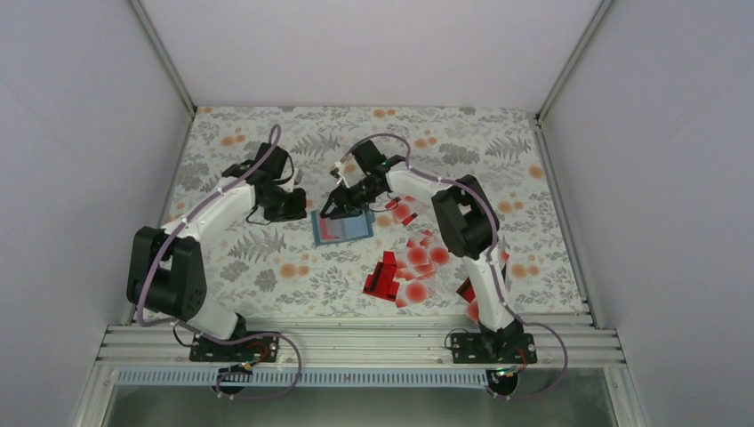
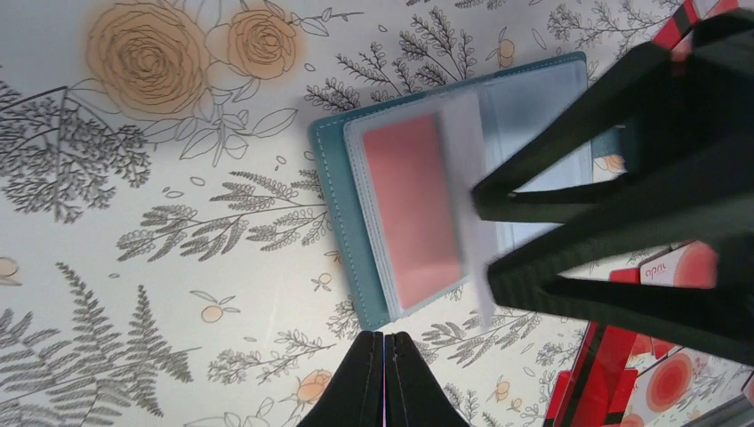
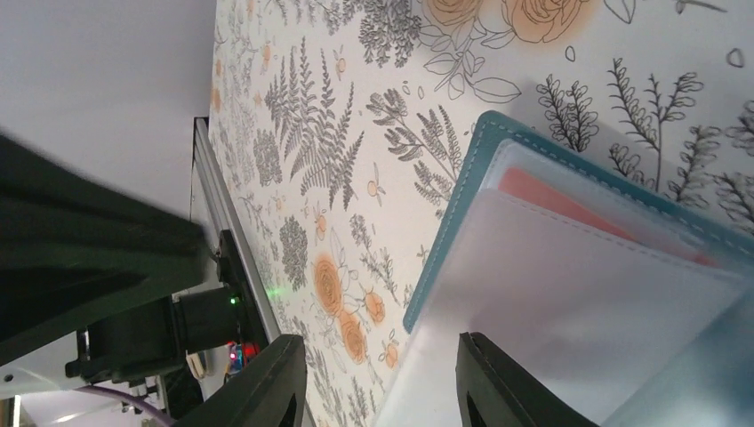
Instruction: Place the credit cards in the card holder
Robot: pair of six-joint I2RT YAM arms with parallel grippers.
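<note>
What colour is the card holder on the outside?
Teal-blue cover on the card holder, lighter blue inside; clearest in the left wrist view.

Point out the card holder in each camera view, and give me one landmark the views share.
Top external: the card holder lies open at the middle of the picture.
Left wrist: card holder in the upper middle, its teal edge to the left.
Right wrist: card holder fills the right half and runs off the right edge.
Shared landmark: the red card tucked inside it.
</note>
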